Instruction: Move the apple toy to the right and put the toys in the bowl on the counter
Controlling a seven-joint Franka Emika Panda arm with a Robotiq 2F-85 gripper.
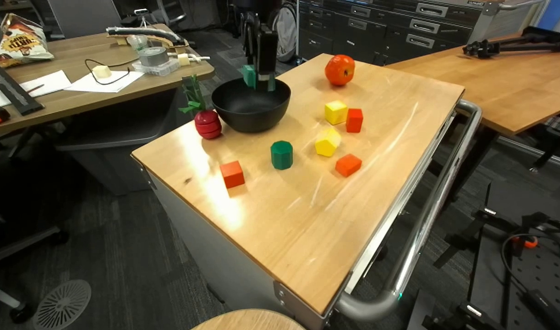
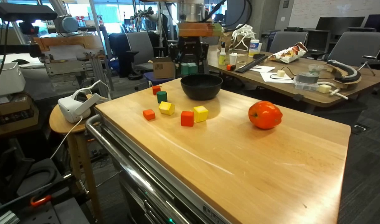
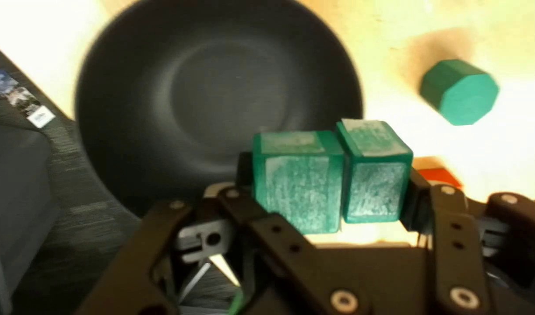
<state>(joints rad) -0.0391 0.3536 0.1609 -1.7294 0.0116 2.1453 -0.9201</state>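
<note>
My gripper (image 3: 333,179) is shut on two green blocks (image 3: 298,188) side by side, held just above the black bowl's (image 3: 228,87) rim. The bowl's inside shows bare in the wrist view. The apple toy (image 1: 339,70) stands on the counter (image 1: 289,220), apart from the bowl; it also shows in an exterior view (image 2: 264,115). A dark-red round toy (image 1: 208,123) sits beside the bowl. On the counter lie a green prism (image 1: 282,155), two yellow blocks (image 1: 328,142), a red block (image 1: 354,120), an orange-red block (image 1: 348,165) and a red cube (image 1: 232,174).
A metal rail (image 1: 426,233) runs along one side of the counter. A cluttered desk (image 1: 83,50) stands behind the bowl's side. A wooden stool (image 2: 61,119) with a white headset (image 2: 75,105) stands near the counter's end. Another wooden table (image 1: 513,87) is near the rail.
</note>
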